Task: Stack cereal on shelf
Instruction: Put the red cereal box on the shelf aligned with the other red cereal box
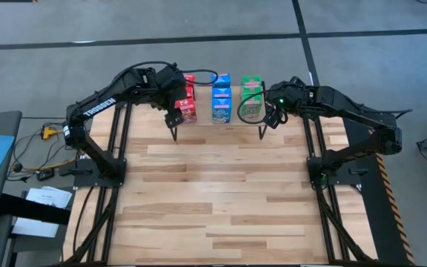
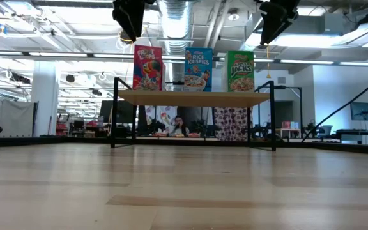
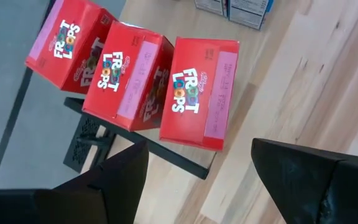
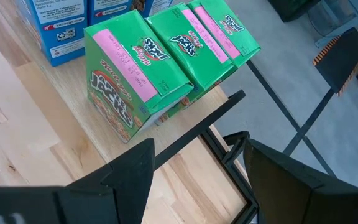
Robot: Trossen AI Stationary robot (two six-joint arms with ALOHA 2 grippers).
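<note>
The cereal boxes stand upright in three rows on the shelf (image 2: 193, 97) at the table's far edge: red ones (image 1: 187, 100) on the left, blue ones (image 1: 222, 98) in the middle, green ones (image 1: 251, 98) on the right. The red boxes (image 3: 197, 90) show in the left wrist view, the green boxes (image 4: 138, 74) in the right wrist view. My left gripper (image 1: 173, 116) is open and empty, above and just left of the red row. My right gripper (image 1: 267, 119) is open and empty, above and just right of the green row.
The shelf's black wire legs (image 2: 114, 115) stand on the slatted tabletop (image 1: 221, 193). The arms' black frames (image 1: 98, 170) flank the table's left and right sides. A person sits in the room behind the shelf (image 2: 179, 126).
</note>
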